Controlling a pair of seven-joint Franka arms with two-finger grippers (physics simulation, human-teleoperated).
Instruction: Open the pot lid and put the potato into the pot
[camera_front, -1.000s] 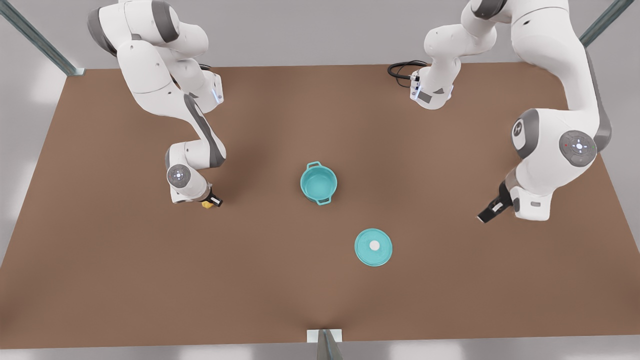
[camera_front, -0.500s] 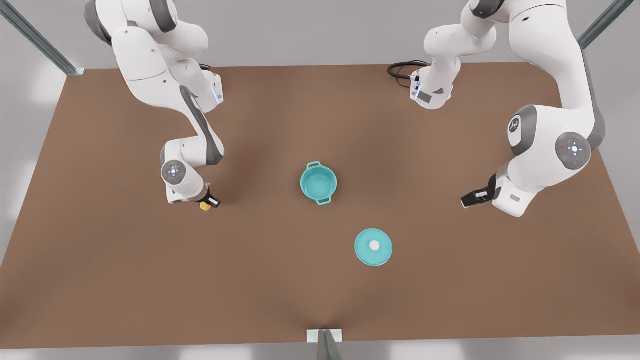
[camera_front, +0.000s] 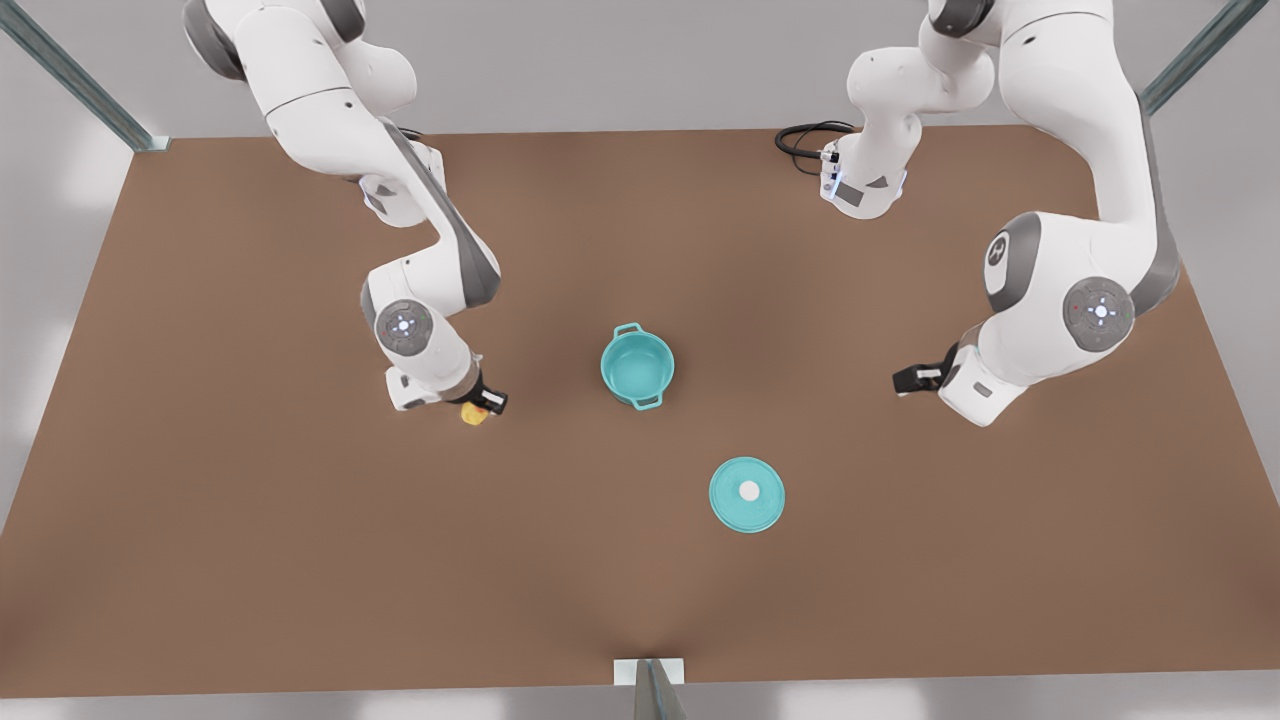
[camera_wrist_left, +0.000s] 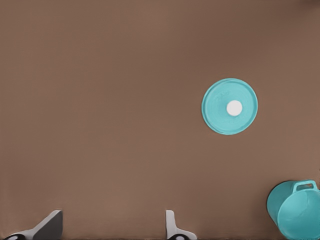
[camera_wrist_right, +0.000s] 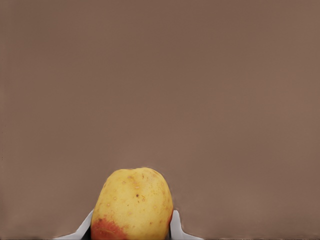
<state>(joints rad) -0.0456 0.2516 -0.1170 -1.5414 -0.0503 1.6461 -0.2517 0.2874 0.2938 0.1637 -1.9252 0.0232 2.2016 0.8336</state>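
While the pot (camera_front: 637, 366) stands uncovered near the middle of the brown table (camera_front: 200, 520) in the front view, its teal inside showing and its two loop handles on opposite sides of the rim, the pot lid (camera_front: 747, 494) lies flat on the table nearer the camera and toward the front view's right, apart from the pot, white knob up. On the front view's left the right gripper (camera_front: 482, 404) points down just above the table with the potato (camera_front: 472, 414) clamped between its fingers, well to the side of the pot. On the front view's right the left gripper (camera_front: 908, 379) hangs above the table, well apart from pot and lid, carrying nothing. From the left wrist view, the two fingertips (camera_wrist_left: 172, 227) stand wide apart with bare table between them; farther off lies the pot lid (camera_wrist_left: 229, 106), and part of the pot (camera_wrist_left: 295, 210) with one handle sits at the picture's edge. From the right wrist view, the potato (camera_wrist_right: 132, 205), yellow with a reddish-orange patch low on it, sits gripped between both fingers (camera_wrist_right: 176, 225), with plain table (camera_wrist_right: 160, 75) beyond it.
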